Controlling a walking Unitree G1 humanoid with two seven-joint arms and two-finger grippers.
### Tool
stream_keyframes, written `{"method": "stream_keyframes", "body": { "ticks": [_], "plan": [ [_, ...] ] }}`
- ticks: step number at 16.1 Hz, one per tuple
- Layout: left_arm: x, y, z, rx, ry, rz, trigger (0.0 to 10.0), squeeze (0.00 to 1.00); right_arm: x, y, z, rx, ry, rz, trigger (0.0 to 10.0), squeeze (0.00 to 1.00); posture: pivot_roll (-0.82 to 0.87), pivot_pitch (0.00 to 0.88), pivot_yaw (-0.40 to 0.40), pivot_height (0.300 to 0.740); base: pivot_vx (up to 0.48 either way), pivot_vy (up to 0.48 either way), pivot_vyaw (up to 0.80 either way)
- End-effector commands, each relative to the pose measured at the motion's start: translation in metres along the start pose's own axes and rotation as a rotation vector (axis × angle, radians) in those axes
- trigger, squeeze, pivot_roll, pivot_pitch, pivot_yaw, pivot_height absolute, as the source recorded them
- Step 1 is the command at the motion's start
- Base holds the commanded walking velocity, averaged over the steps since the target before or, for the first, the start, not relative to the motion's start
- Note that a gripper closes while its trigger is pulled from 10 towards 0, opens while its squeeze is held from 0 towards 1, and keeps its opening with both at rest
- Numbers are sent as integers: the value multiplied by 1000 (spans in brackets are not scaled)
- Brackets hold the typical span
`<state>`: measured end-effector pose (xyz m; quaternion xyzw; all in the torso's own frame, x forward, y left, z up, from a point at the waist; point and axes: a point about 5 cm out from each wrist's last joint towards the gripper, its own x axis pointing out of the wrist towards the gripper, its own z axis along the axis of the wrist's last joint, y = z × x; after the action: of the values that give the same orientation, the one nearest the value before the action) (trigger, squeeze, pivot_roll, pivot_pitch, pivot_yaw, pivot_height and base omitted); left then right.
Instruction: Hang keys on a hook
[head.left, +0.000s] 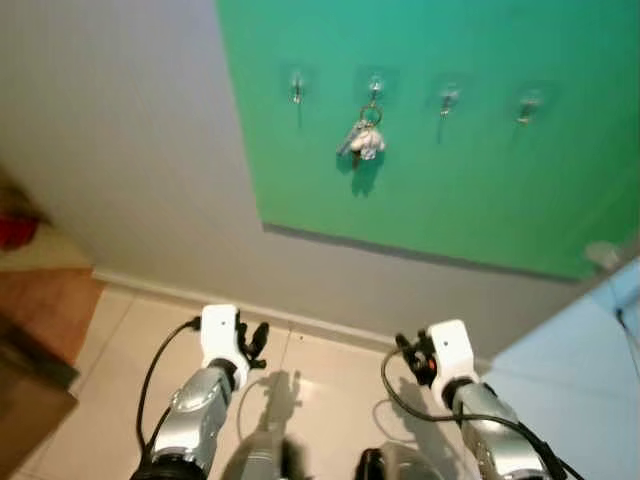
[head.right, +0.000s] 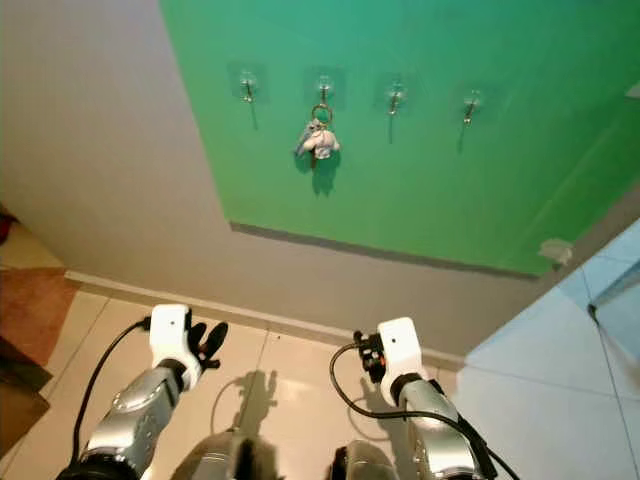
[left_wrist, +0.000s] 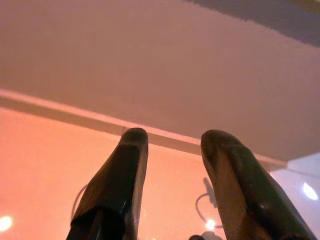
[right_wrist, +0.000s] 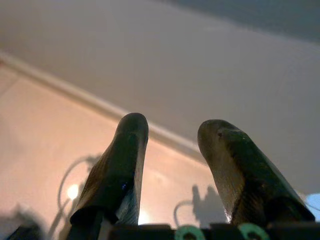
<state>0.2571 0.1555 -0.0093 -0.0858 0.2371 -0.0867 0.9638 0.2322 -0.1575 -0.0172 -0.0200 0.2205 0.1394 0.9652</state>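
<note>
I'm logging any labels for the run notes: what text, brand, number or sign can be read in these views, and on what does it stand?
None: no word, number or brand can be read anywhere.
The green panel is plain; its four hooks carry no labels.
The keys on the second hook are too small and blurred to show any engraving.
Left pincer and right pincer bear no markings.

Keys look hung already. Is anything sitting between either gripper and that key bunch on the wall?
Nothing visible does. The keys hang from the second hook on the green panel, with bare wall below. The left gripper and right gripper are low, open and empty.
</note>
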Motion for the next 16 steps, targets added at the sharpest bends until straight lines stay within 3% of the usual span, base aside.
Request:
{"method": "stream_keyframes", "body": {
  "ticks": [1, 3, 6, 10, 14, 16],
  "plan": [
    [0, 1, -3, 27, 7, -6, 10000, 0, 1, 4, -4, 3, 11, 9, 10000, 0, 27, 118, -1, 740, 0, 469, 0],
    [2, -12, -13, 63, 34, -67, 10000, 0, 2, 6, -8, 8, 14, 14, 10000, 0, 28, 114, 3, 740, 0, 469, 0],
    [4, -27, -10, 73, 6, -128, 10000, 0, 5, 11, 2, -61, -34, 62, 10000, 0, 33, 112, 1, 740, 0, 467, 800],
    [10, -36, 2, 85, -47, -173, 10000, 0, 10, 16, 17, -139, -90, 114, 10000, 0, 35, 101, -4, 740, 0, 469, 800],
    [11, -44, 10, 107, -86, -217, 10000, 0, 13, 20, 32, -157, -159, 131, 10000, 0, 35, 106, -3, 740, 0, 468, 797],
    [9, -47, 15, 73, -120, -252, 10000, 0, 14, 22, 43, -166, -201, 141, 10000, 0, 34, 109, -3, 740, 0, 139, 794]
  ]
}}
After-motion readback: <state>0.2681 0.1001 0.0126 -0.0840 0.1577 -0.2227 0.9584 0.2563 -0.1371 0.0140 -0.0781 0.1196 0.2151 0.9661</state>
